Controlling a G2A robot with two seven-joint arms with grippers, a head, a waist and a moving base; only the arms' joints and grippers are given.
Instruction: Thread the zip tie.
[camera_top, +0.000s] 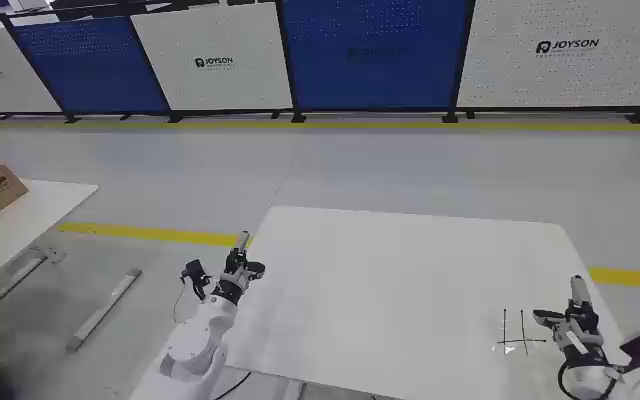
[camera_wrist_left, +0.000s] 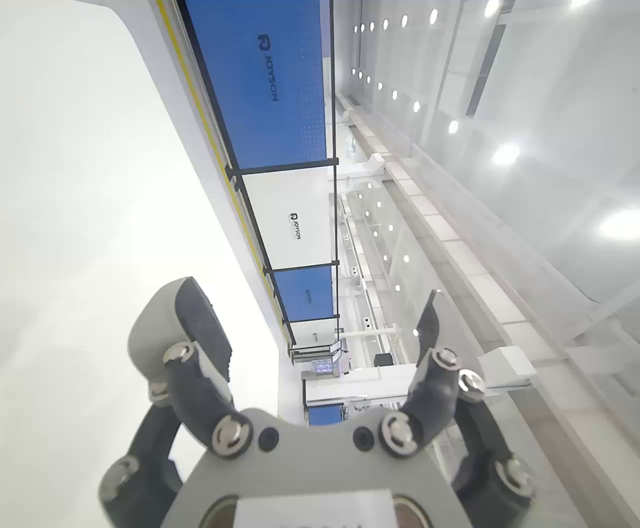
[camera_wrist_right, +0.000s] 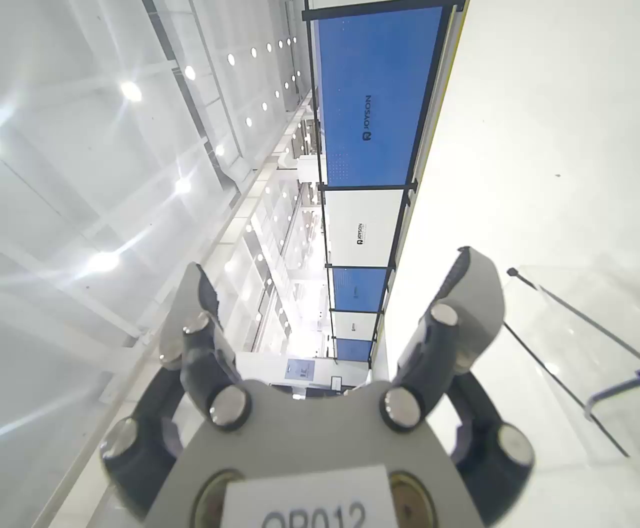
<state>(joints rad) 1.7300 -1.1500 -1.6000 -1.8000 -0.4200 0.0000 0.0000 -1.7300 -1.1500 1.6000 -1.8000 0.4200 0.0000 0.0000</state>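
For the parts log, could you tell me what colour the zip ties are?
Black; the zip ties show best in the right wrist view.

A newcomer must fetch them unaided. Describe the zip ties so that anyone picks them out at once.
Take the big white table and go to its near corner, beside the right hand. On a clear plastic sheet there lie the zip ties, some crossing. Unlike the see-through sheet and the bulky grey hand, they are hair-thin, straight black strips.

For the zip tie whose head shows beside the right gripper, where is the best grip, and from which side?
Probably mid-strap on the zip tie, from above, the right gripper with open jaws across its width: it lies flat, thin and straight on the table.
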